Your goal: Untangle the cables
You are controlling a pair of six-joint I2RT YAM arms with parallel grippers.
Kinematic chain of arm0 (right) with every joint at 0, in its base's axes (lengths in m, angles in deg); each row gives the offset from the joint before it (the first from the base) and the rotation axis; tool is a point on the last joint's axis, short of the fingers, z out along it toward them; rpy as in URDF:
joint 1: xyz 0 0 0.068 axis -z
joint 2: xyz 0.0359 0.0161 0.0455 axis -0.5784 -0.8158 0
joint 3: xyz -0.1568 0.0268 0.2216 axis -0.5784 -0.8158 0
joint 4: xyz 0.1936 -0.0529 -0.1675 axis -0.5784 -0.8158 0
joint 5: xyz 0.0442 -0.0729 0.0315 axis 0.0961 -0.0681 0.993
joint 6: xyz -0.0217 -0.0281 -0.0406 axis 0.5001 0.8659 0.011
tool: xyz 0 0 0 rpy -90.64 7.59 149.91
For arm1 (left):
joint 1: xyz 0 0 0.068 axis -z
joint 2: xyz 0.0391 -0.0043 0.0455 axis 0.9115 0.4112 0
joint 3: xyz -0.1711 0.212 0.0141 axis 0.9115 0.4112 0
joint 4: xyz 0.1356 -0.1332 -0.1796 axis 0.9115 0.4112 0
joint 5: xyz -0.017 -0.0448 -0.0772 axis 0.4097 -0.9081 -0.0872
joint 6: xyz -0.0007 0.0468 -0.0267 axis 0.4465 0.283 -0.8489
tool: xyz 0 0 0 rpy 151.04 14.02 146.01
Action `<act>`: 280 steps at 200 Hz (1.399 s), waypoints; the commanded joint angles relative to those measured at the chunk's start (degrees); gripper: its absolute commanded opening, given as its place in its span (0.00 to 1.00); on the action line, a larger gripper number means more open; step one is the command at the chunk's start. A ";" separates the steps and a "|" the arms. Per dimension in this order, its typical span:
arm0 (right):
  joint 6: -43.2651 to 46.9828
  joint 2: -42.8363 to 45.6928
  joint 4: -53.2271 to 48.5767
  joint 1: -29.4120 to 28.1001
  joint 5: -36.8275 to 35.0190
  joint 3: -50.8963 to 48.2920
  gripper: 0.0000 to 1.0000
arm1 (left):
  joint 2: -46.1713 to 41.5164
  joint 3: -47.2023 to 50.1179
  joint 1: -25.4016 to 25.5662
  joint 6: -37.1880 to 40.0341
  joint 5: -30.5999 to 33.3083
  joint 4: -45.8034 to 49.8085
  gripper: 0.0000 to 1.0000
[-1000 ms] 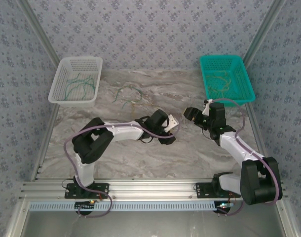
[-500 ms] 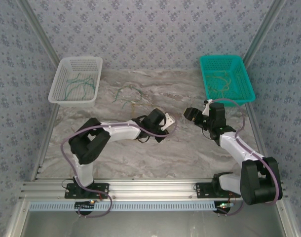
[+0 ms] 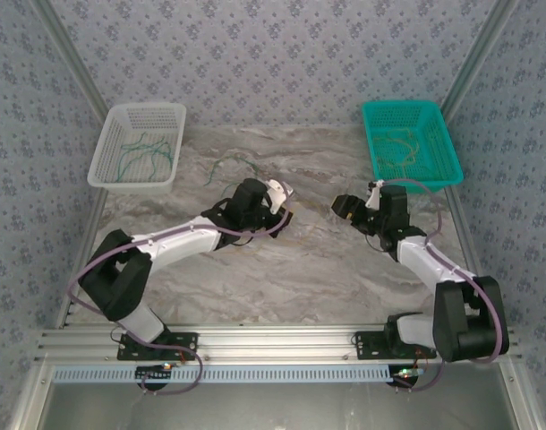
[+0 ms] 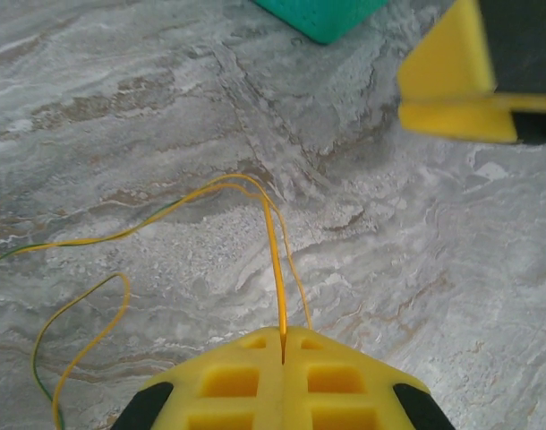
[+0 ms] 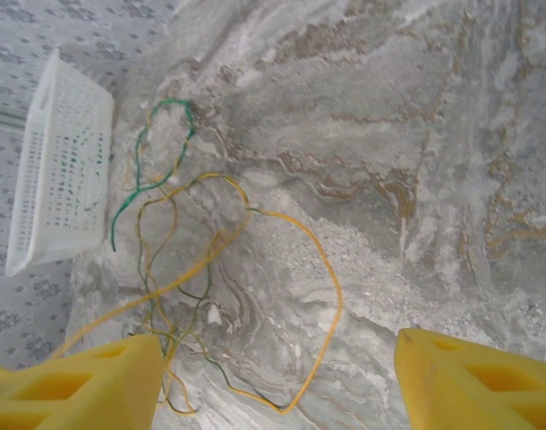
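— Where do the cables (image 5: 192, 260) lie?
— In thin, loose green and yellow loops on the marble table (image 3: 327, 269). The left gripper (image 4: 282, 333) is pinched tight on one yellow strand (image 4: 275, 260). The right gripper (image 5: 277, 345) is spread wide, and the tangle shows between its fingers.
— And from above?
— More strands lie in the white basket (image 3: 139, 143) and the teal basket (image 3: 412, 139).

Cables (image 5: 332, 305): yellow and dark green, mixed. Table (image 3: 327, 269): grey-white marble pattern, tan veins. White basket (image 3: 130, 182) with green strands, teal basket (image 3: 414, 179) with tan ones. Walls (image 3: 273, 63): grey-blue floral print. Arms (image 3: 188, 236): white, black joints.
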 commanded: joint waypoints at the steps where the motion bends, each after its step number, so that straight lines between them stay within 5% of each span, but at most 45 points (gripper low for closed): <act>1: 1.89 -2.85 -2.18 -0.32 0.01 2.21 0.71 | -4.52 1.25 -1.36 -3.33 -1.98 -5.36 0.00; 67: 10.70 -22.00 2.83 -5.49 10.39 11.64 0.68 | -9.29 3.85 -2.64 -4.85 -1.84 -7.78 0.00; 112: 12.00 -24.77 6.95 -9.85 9.57 15.41 0.57 | -11.30 5.20 -3.12 -5.56 -1.68 -8.01 0.00; 151: 13.78 -23.26 4.31 -10.79 5.51 18.02 0.10 | -14.55 6.41 -3.82 -6.32 -1.82 -9.39 0.00; 168: 13.72 -20.43 2.77 -10.71 5.17 18.41 0.00 | -17.09 6.37 -5.47 -7.64 -1.61 -9.38 0.00; 232: 14.70 -2.28 -10.63 -9.08 2.16 24.78 0.00 | -26.97 -1.05 -12.25 -7.14 -1.42 -2.42 0.00; 280: 15.84 4.43 -19.60 -3.82 2.78 30.41 0.00 | -33.59 -0.79 -16.66 -7.16 10.31 2.41 0.00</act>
